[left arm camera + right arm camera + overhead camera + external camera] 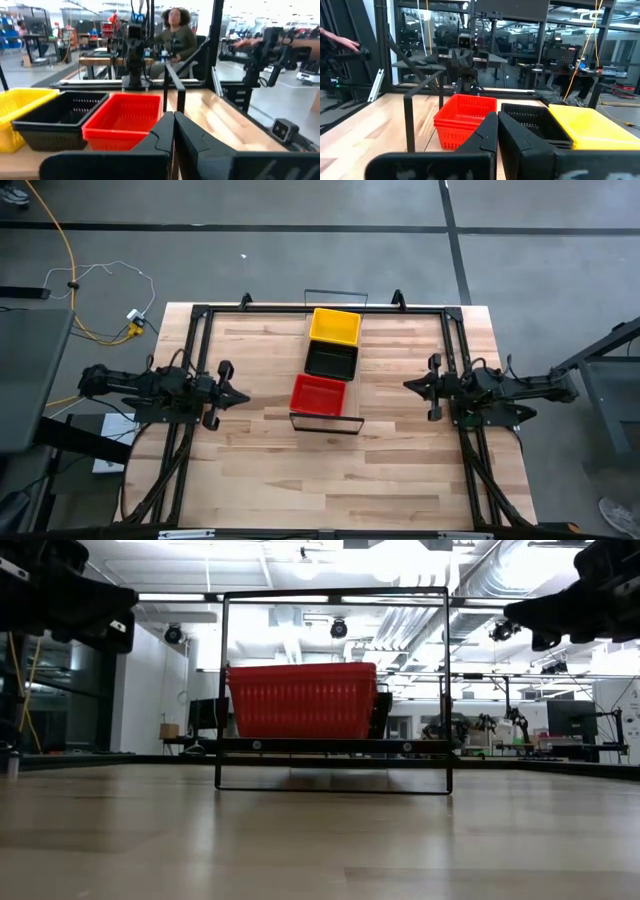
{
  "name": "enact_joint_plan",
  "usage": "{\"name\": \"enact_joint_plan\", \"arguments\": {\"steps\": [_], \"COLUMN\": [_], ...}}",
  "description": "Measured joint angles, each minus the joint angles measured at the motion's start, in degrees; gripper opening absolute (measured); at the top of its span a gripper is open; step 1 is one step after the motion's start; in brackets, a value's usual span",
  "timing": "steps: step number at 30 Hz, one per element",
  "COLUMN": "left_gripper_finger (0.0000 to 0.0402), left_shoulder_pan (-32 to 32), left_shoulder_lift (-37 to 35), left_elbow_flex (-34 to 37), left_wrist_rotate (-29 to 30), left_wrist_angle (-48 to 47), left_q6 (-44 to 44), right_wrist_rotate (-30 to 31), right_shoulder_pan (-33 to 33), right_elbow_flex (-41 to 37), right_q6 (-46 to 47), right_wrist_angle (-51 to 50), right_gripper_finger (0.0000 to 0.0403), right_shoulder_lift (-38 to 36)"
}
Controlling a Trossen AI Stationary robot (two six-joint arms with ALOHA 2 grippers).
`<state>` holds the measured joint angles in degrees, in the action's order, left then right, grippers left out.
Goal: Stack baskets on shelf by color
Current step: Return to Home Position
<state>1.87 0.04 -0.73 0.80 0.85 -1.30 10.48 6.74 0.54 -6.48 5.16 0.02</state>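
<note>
Perforated plastic baskets [331,360]; matt wood tabletop [400,460].

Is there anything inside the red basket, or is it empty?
Empty. The left wrist view looks into the red basket and shows only its bare, holey inside.

Bare tabletop [400,460] either side of the central shelf [325,421]; baskets [331,361] and black wire end frames [335,590] the only obstacles.

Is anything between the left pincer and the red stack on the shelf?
Nothing visible. Only bare table lies between the left pincer and the red stack; the wire frame stands at the stack's end, off that line.
</note>
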Motion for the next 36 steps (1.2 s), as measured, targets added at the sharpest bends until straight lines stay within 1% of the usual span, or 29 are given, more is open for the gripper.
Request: {"name": "enact_joint_plan", "arguments": {"steps": [36], "left_gripper_finger": [0.0], "left_shoulder_pan": [0.06], "left_shoulder_lift": [0.7], "left_elbow_flex": [0.02], "left_wrist_rotate": [0.04], "left_wrist_angle": [0.24], "left_q6": [-0.02], "right_wrist_rotate": [0.04], "right_shoulder_pan": [0.0], "right_elbow_flex": [-0.04], "right_q6": [0.0], "right_wrist_angle": [-0.27], "right_gripper_finger": [0.0], "right_shoulder_lift": [0.38]}}
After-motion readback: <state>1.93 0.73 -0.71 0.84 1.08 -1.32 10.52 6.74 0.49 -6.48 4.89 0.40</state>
